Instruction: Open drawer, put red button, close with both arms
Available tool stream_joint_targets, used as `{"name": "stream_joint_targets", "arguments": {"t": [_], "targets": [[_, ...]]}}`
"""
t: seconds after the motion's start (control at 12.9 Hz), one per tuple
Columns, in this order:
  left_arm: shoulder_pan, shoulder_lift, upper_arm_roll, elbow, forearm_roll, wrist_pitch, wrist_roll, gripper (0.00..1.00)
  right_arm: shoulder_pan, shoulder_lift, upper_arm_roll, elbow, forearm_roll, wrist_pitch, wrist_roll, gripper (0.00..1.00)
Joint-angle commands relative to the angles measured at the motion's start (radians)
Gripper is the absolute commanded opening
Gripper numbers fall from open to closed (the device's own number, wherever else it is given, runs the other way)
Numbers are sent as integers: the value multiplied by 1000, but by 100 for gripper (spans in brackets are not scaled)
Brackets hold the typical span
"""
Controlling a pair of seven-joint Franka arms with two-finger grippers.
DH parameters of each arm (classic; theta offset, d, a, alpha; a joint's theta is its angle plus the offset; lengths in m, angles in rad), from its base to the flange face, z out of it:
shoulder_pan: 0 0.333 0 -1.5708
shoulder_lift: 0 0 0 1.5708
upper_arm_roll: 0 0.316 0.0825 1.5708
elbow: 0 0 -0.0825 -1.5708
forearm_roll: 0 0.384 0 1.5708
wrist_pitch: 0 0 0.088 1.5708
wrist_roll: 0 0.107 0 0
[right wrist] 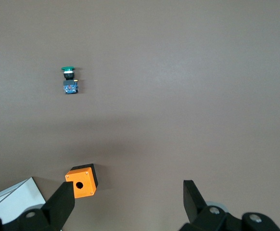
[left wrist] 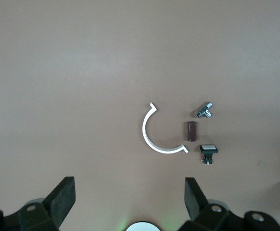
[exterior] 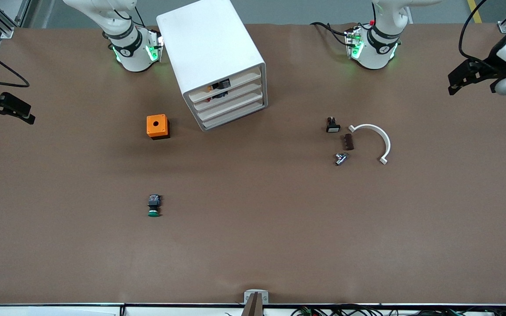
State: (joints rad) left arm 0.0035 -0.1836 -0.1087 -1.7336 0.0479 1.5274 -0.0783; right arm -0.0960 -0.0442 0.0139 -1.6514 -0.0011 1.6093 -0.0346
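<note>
The white cabinet (exterior: 211, 48) stands near the robots' bases with its four beige-fronted drawers (exterior: 231, 102) all pushed in. Above the top drawer's front (exterior: 235, 84) small dark things with a bit of red and orange (exterior: 218, 86) show; I cannot tell if one is the red button. No red button lies on the open table. My left gripper (exterior: 451, 85) hangs open and empty over the left arm's end of the table, and its own view (left wrist: 130, 185) shows it open too. My right gripper (exterior: 29, 114) hangs open and empty over the right arm's end, also open in its own view (right wrist: 129, 187).
An orange box with a round hole (exterior: 157, 126) (right wrist: 82, 180) sits beside the cabinet. A green-capped button (exterior: 153, 206) (right wrist: 69, 79) lies nearer the front camera. Toward the left arm's end lie a white arc (exterior: 374, 138) (left wrist: 154, 132), a white-capped button (exterior: 332, 125), a brown block (exterior: 348, 141) and a metal fitting (exterior: 341, 158).
</note>
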Motion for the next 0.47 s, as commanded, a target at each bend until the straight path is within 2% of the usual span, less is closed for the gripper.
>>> {"name": "stream_joint_targets", "arguments": {"t": [0.0,0.39], "targets": [[4,-22,-16,-15,-13,-12,6,100,2,-23,1,-16,-19,3,1,100],[15,48,14,97,-14,-52,19,100,2,-22,1,-16,-19,3,1,100]]}}
